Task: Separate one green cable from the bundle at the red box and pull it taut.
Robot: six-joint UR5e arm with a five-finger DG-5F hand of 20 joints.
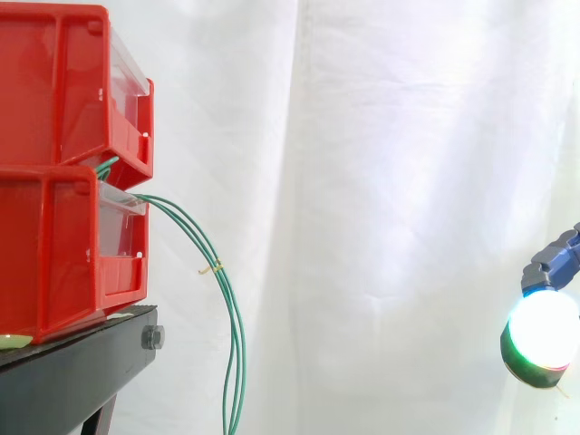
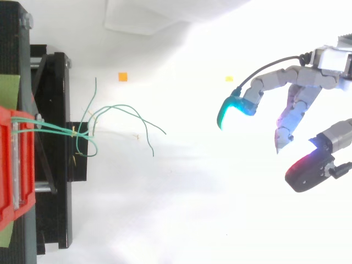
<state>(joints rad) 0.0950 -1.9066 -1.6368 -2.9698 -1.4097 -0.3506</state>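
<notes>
Green cables (image 1: 238,353) droop from the stacked red bins (image 1: 54,263), with the hand (image 2: 300,82) well apart, fingers loosely spread, holding nothing.

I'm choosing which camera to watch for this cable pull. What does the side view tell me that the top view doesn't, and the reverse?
Side view: two red bins stacked on the black stand, with the green cables leaving between them and hanging down past the stand's edge. Top view: the hand with fingers relaxed and spread, holding nothing, and the cables' loose ends fanned over the white surface. Both: bin, stand, cables, and the hand far from the cables.
</notes>
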